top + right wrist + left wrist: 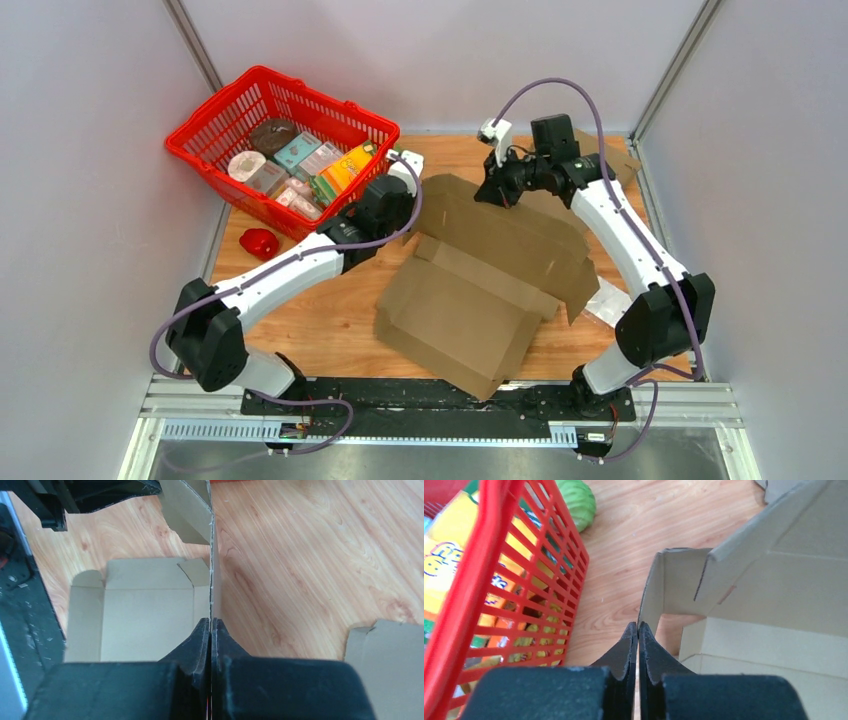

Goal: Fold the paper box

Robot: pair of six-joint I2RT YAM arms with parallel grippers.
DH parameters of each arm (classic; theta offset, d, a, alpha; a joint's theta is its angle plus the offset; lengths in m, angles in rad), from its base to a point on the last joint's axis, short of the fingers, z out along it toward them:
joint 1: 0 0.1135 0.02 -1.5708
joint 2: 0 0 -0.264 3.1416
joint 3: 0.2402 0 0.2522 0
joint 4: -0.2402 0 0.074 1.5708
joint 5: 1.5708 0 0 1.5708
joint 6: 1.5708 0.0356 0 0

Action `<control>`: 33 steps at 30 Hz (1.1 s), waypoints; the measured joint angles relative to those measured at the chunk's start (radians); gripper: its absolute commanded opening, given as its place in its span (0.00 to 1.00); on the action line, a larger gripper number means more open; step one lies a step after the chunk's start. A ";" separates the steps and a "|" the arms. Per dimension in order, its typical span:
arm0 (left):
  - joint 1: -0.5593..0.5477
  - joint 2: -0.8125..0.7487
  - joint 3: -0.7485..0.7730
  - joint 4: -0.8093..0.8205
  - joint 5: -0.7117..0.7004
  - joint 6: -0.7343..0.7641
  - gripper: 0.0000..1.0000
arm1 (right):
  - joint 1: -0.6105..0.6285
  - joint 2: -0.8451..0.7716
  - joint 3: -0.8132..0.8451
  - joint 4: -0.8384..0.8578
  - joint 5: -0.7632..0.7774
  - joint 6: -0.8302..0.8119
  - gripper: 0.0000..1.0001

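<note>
Beside the paper box, red basket holds groceries.

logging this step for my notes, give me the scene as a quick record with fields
item: paper box, not yet folded, lying open on the table, some flaps up
left fingers: closed on a flap edge of the box, beside the red basket
right fingers: closed on a thin upright panel edge
basket contents: packaged groceries
other: small red object on the table near the basket
</note>
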 measured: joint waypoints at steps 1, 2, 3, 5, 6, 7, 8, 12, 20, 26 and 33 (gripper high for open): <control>0.004 -0.010 -0.027 0.018 0.011 0.013 0.00 | 0.013 -0.005 -0.014 0.011 0.014 -0.020 0.00; 0.006 -0.023 -0.057 0.035 0.023 0.027 0.00 | 0.026 -0.008 -0.028 0.023 0.027 -0.043 0.00; 0.008 -0.034 -0.080 0.046 0.029 0.038 0.00 | 0.037 -0.010 -0.040 0.036 0.043 -0.068 0.00; 0.007 -0.058 -0.124 0.058 0.044 0.052 0.00 | 0.060 -0.018 -0.077 0.070 0.069 -0.126 0.00; 0.009 -0.071 -0.145 0.063 0.051 0.055 0.00 | 0.069 -0.026 -0.101 0.095 0.083 -0.156 0.00; 0.013 -0.088 -0.172 0.074 0.060 0.058 0.00 | 0.083 -0.039 -0.138 0.130 0.102 -0.189 0.00; 0.016 -0.109 -0.202 0.079 0.071 0.058 0.00 | 0.099 -0.054 -0.178 0.159 0.120 -0.224 0.00; 0.025 -0.174 -0.279 0.110 0.120 0.058 0.13 | 0.154 -0.108 -0.279 0.275 0.192 -0.326 0.00; 0.038 -0.361 -0.345 0.111 0.286 0.064 0.46 | 0.221 -0.151 -0.371 0.397 0.314 -0.419 0.00; 0.038 -0.390 -0.195 0.095 0.330 0.068 0.48 | 0.227 -0.156 -0.378 0.402 0.342 -0.435 0.00; 0.043 -0.185 -0.030 0.080 0.381 0.128 0.49 | 0.230 -0.167 -0.378 0.401 0.346 -0.435 0.00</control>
